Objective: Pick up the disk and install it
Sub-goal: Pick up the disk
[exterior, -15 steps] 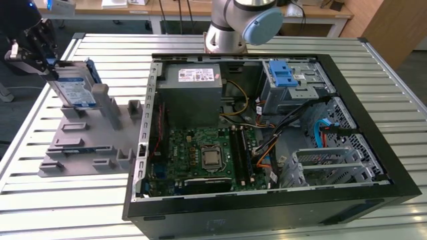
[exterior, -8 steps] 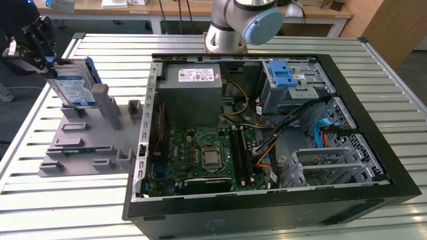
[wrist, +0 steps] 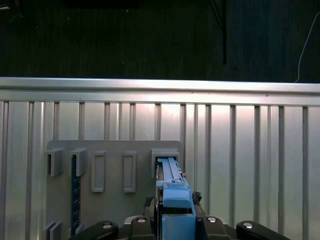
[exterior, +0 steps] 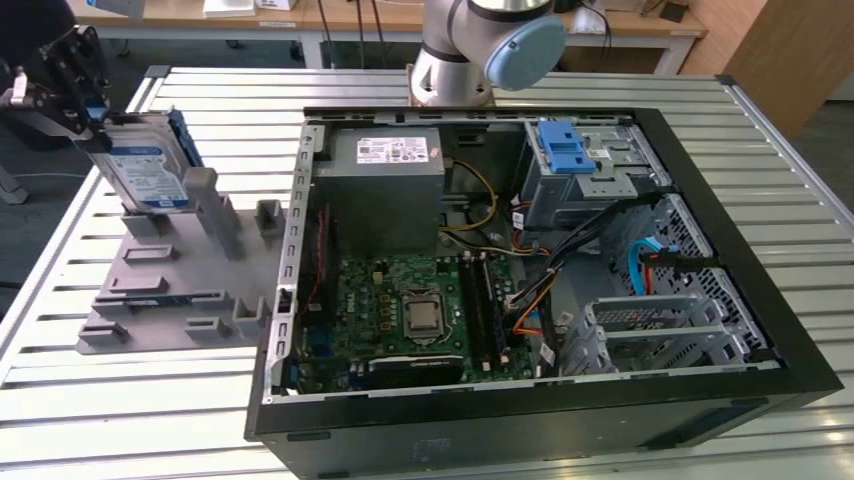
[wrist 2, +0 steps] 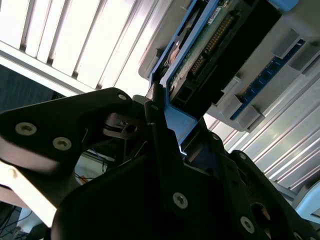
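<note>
Jaws are clamping the disk by its blue-framed upper end; disk is standing on edge, tilted, lower end in the grey rack slot, long axis running down away from jaws; room above is open; PC case is lying well apart on the bench, toward exterior view's right.

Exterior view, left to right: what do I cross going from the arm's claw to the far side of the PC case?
claw → disk standing in the grey holder → grey power supply box → blue latch on the drive bay → blue cable
</note>
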Action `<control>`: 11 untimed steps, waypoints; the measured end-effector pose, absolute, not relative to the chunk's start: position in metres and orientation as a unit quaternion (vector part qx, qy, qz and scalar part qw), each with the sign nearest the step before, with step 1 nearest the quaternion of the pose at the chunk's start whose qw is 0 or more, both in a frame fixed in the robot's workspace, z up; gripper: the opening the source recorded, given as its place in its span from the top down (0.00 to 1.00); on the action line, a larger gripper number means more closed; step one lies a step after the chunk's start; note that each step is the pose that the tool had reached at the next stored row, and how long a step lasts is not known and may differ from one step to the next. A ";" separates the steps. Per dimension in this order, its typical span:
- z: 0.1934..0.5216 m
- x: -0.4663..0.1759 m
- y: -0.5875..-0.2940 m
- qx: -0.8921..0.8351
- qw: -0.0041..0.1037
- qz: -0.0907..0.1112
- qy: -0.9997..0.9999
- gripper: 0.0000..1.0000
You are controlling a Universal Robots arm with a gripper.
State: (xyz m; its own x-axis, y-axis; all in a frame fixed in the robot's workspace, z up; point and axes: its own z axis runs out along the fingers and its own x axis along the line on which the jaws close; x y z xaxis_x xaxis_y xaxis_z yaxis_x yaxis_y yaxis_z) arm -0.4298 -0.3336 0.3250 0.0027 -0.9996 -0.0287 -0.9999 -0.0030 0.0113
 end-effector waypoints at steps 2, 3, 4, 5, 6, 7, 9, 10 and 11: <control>0.327 -0.430 -0.334 -0.708 0.006 0.014 0.706 0.64; 0.328 -0.430 -0.334 -0.708 0.006 0.014 0.706 0.64; 0.328 -0.430 -0.334 -0.708 0.006 0.014 0.706 0.64; 0.329 -0.430 -0.334 -0.708 0.006 0.014 0.706 0.64; 0.330 -0.430 -0.334 -0.708 0.006 0.014 0.706 0.64; 0.331 -0.430 -0.334 -0.708 0.006 0.014 0.706 0.64; 0.333 -0.430 -0.334 -0.708 0.006 0.014 0.706 0.64; 0.334 -0.430 -0.334 -0.708 0.006 0.014 0.706 0.64; 0.334 -0.430 -0.334 -0.708 0.006 0.014 0.706 0.64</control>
State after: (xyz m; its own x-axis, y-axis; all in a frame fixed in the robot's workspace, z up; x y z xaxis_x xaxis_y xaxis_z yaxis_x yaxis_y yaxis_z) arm -0.4298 -0.3335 0.3344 0.0027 -0.9996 -0.0287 -0.9999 -0.0030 0.0113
